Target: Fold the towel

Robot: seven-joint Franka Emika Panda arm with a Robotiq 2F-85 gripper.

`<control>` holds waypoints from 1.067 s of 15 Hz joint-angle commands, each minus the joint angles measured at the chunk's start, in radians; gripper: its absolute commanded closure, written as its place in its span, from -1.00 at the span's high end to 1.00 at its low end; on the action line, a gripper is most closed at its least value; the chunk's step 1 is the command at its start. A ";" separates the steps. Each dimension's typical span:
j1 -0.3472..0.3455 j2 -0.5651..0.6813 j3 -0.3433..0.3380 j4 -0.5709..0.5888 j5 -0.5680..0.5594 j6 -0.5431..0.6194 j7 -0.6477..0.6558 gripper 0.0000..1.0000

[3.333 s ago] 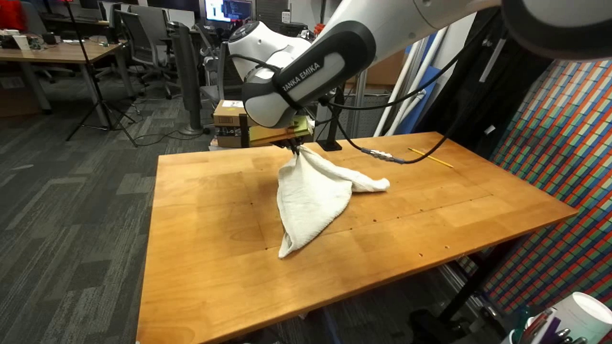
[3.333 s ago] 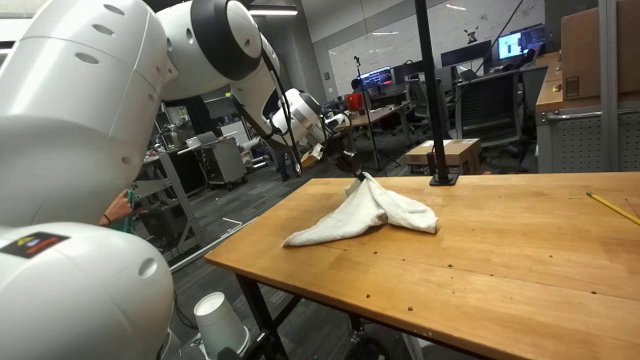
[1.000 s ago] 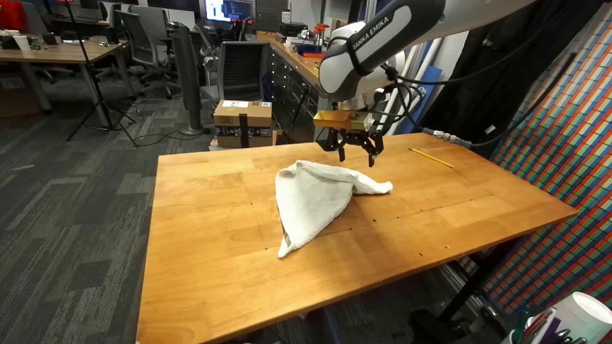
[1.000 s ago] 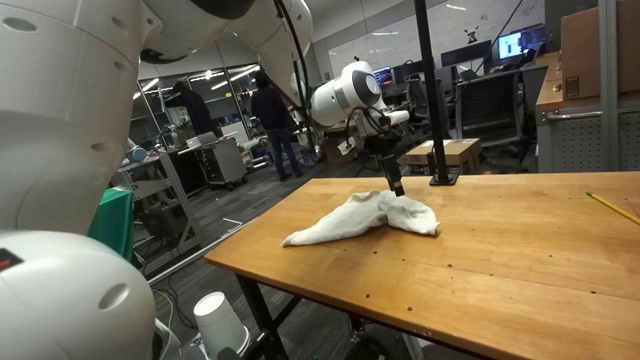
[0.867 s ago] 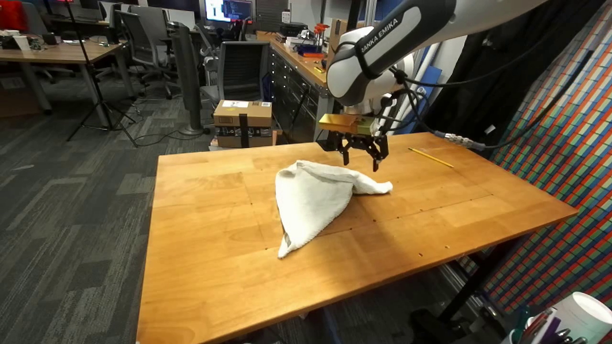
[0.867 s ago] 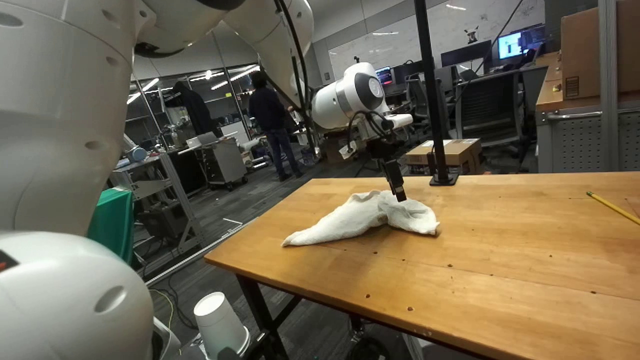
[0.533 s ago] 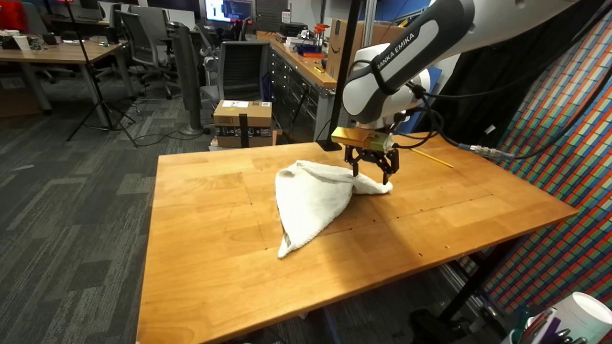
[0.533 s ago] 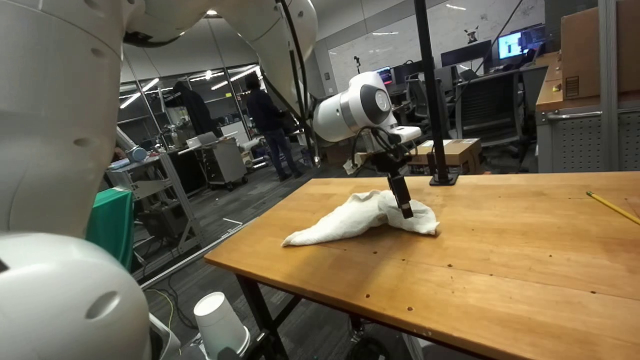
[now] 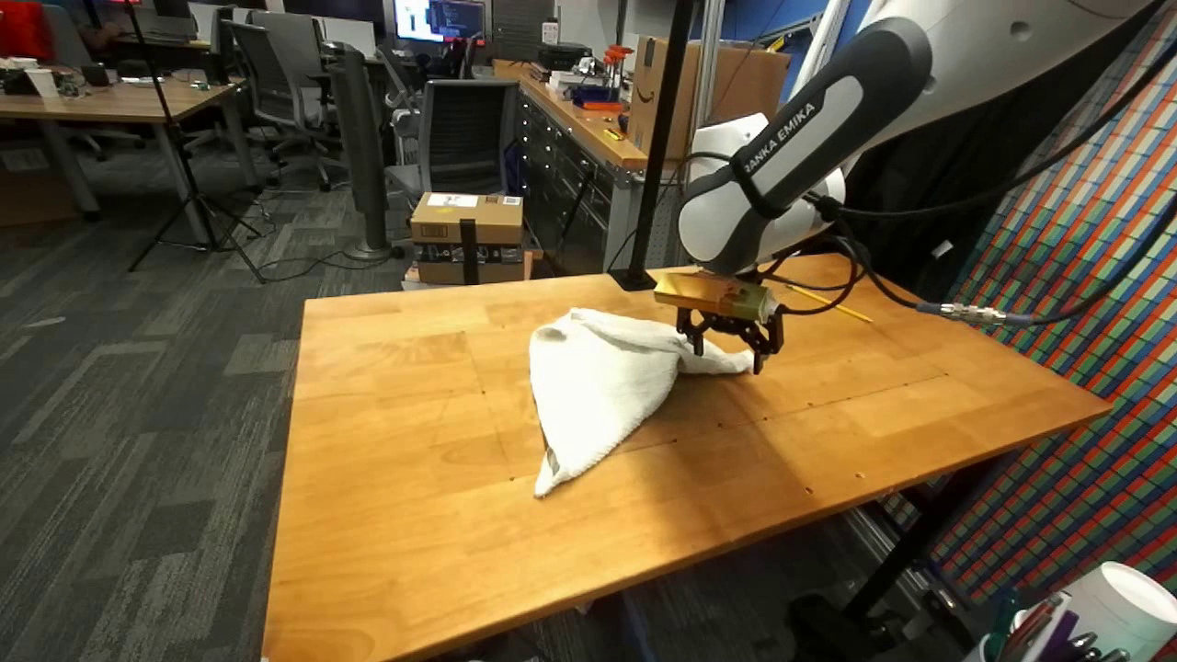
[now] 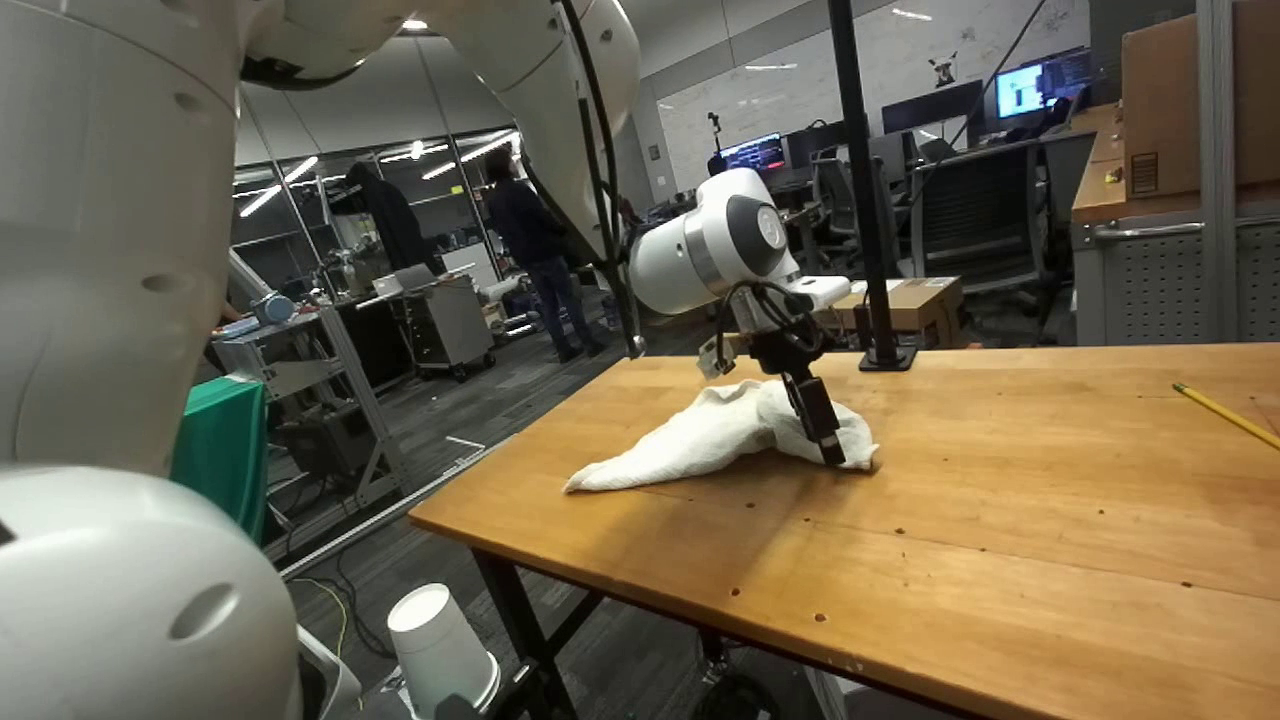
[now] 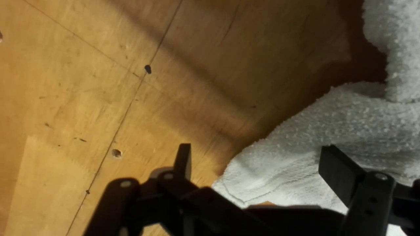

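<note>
In an exterior view, the towel (image 9: 602,382) lies on the table (image 9: 919,395), seemingly doubled over loosely: folding looks begun, squaring up remains. Over its right end the gripper (image 9: 727,362) stands spread wide, gripping nothing. Farther right, the table gives ample room before its edge, a pencil (image 9: 851,313) toward the far side.

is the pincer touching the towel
Cannot tell. In the wrist view, the open pincer has one finger in front of the towel, but no view plainly shows contact or a gap.
</note>
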 commanded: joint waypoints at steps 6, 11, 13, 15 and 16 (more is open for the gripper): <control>0.009 -0.043 -0.019 -0.097 -0.032 0.065 0.004 0.12; 0.006 -0.067 -0.016 -0.131 -0.030 0.058 -0.005 -0.65; 0.007 -0.077 -0.017 -0.145 -0.036 0.054 -0.006 -0.87; 0.012 -0.091 -0.016 -0.150 -0.046 0.044 -0.004 -0.94; 0.018 -0.100 -0.010 -0.146 -0.048 0.038 -0.005 -0.89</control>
